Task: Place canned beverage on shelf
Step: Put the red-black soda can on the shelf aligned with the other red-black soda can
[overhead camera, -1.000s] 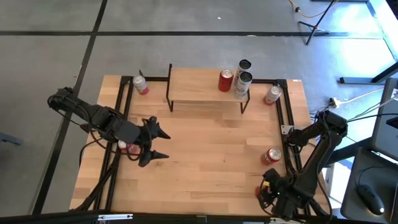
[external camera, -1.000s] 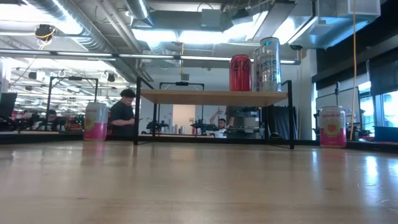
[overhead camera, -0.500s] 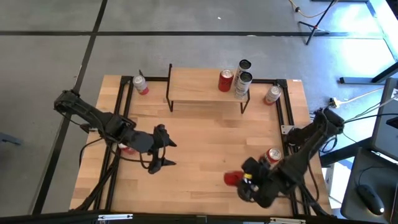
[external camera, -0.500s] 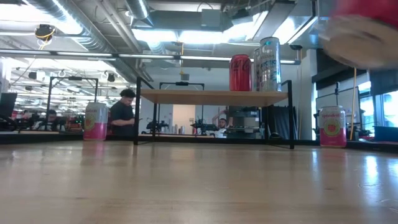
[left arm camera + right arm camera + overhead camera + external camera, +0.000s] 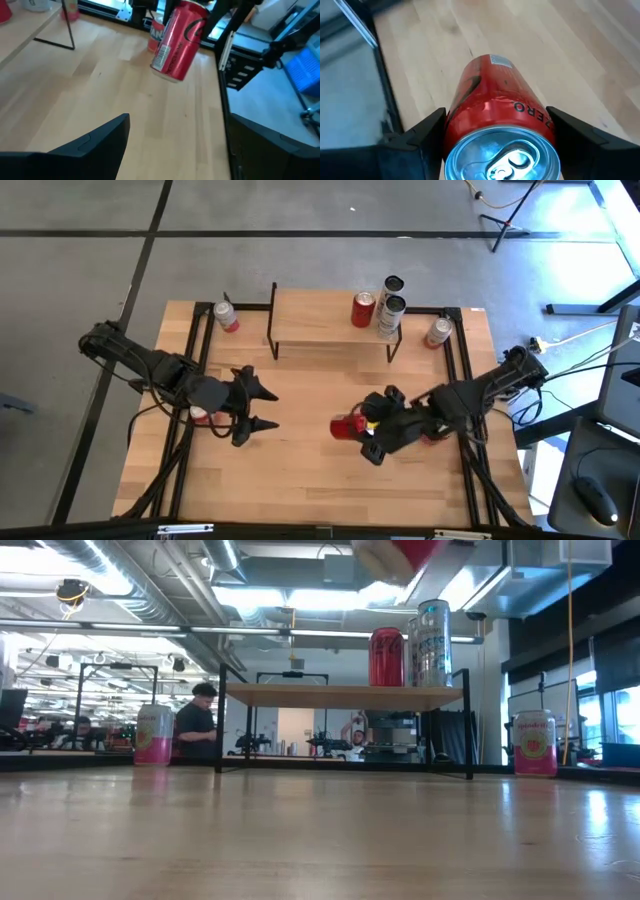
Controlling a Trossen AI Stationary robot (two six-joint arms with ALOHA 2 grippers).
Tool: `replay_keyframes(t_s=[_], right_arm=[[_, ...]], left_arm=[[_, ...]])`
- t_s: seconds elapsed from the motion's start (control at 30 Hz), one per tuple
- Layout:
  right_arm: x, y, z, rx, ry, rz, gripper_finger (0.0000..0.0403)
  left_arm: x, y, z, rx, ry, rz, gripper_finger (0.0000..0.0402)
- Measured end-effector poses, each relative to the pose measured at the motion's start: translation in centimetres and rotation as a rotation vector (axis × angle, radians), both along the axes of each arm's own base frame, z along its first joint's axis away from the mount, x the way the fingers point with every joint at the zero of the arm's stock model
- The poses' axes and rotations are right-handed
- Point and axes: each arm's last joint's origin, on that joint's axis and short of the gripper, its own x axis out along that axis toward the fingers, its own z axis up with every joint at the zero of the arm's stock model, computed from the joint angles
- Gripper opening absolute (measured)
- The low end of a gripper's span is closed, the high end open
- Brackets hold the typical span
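Wooden tabletop (image 5: 300,460) carries the scene, an open workshop behind it. Since a moment ago the right gripper (image 5: 366,431) has swung in from the table's near right corner to its middle, fingers pinching a red can (image 5: 347,426) lying sideways in the air. So the pick is done; the carry to the shelf (image 5: 320,320) at the far edge remains. Near the left edge, the left gripper (image 5: 262,409) hangs spread, empty, slightly narrower than before.
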Motion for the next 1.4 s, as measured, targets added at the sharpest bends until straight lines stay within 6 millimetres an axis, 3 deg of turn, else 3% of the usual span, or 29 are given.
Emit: replay_keyframes(t_s=[0.13, 0.4, 0.5, 0.63, 0.97, 1.17, 1.23, 1.4], right_arm=[[0.5, -1.2, -2.0, -0.021, 0.114, 0.046, 0.0269], [1.1, -4.1, -9.6, 0.024, 0.377, 0.064, 0.0269], [1.4, -5.0, -12.2, 0.055, 0.39, 0.059, 0.0269], [1.3, -5.4, -13.9, 0.066, 0.427, 0.031, 0.0269], [1.4, -5.3, -14.4, 0.059, 0.41, 0.076, 0.027], [1.8, -5.2, -14.2, 0.05, 0.393, 0.075, 0.0373], [2.0, -5.2, -13.7, 0.043, 0.376, 0.074, 0.0387], [2.1, -4.5, -12.0, 0.035, 0.353, 0.122, 0.0362]], left_arm=[[0.4, -0.1, -0.6, 0.023, 0.037, 0.003, 0.0318], [1.4, -1.2, -1.9, -0.013, 0.104, -0.021, 0.0318], [1.6, -1.4, -2.0, -0.054, 0.108, -0.018, 0.0318], [1.5, -1.6, -2.0, -0.077, 0.111, -0.013, 0.0318], [1.5, -1.8, -1.9, -0.108, 0.116, -0.056, 0.0318], [1.5, -1.8, -1.9, -0.109, 0.113, -0.055, 0.0318], [1.5, -1.8, -1.9, -0.109, 0.113, -0.055, 0.0318], [1.5, -1.8, -1.9, -0.109, 0.114, -0.055, 0.0318]])
